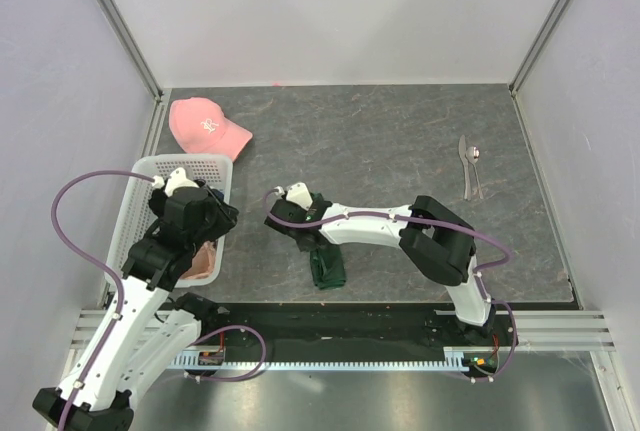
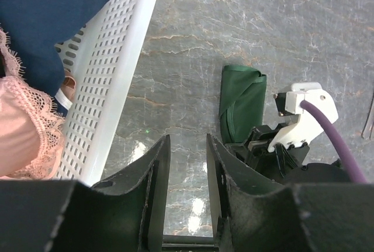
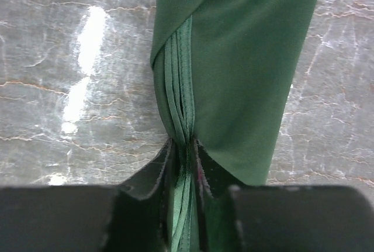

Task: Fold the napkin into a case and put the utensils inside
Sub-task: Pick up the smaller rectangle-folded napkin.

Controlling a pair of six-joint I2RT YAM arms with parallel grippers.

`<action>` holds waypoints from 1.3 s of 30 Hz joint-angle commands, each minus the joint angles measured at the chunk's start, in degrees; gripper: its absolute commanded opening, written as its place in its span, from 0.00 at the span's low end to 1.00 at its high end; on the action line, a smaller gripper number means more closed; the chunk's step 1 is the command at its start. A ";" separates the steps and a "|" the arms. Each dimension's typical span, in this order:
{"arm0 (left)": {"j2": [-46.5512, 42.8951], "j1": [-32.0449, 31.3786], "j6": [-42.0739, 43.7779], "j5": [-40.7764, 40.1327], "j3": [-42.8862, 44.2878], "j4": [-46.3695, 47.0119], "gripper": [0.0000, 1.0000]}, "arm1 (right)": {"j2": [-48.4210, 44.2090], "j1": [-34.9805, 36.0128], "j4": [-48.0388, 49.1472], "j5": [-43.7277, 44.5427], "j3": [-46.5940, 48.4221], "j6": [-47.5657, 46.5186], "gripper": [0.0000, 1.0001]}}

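Note:
The dark green napkin [image 1: 327,267] lies folded into a narrow strip near the table's front middle. In the right wrist view the napkin [image 3: 245,59] fills the centre, its stacked hems bunched together. My right gripper [image 3: 184,144] is shut on those hems about midway along the strip. From above, the right gripper [image 1: 308,234] reaches in from the right. The napkin [image 2: 241,97] also shows in the left wrist view beside the right wrist. My left gripper [image 2: 187,147] hangs open over bare table next to the basket, holding nothing. The two silver utensils [image 1: 472,165] lie side by side at the far right.
A white perforated basket [image 1: 138,199] stands at the left with pink lace and dark blue cloth inside; its wall [image 2: 120,59] runs just left of my left gripper. A pink cap [image 1: 205,125] lies at the back left. Grey walls enclose the table.

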 commanded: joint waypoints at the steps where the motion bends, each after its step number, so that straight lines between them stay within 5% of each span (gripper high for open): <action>1: 0.29 0.25 -1.05 -2.42 0.60 -0.09 0.39 | 0.79 0.11 -2.75 0.31 -0.25 1.20 0.13; 4: 0.73 0.16 -0.34 -1.54 0.33 0.43 0.38 | -1.93 -0.15 -0.73 -4.26 0.63 -0.47 0.00; 13: 4.33 0.16 1.94 3.73 -0.90 3.16 0.35 | -10.37 -4.36 7.26 -22.61 -2.97 0.14 0.00; 26: 15.14 -0.02 8.62 18.04 -1.77 13.25 0.31 | -17.23 -19.57 47.41 -57.40 -29.15 8.66 0.00; 31: 21.55 -0.98 9.50 22.45 -2.66 18.97 0.31 | -16.88 -25.98 60.77 -65.52 -37.86 12.10 0.00; 39: 35.61 -7.13 7.48 22.46 2.35 24.60 0.31 | -16.70 -31.88 66.07 -73.61 -41.29 13.59 0.00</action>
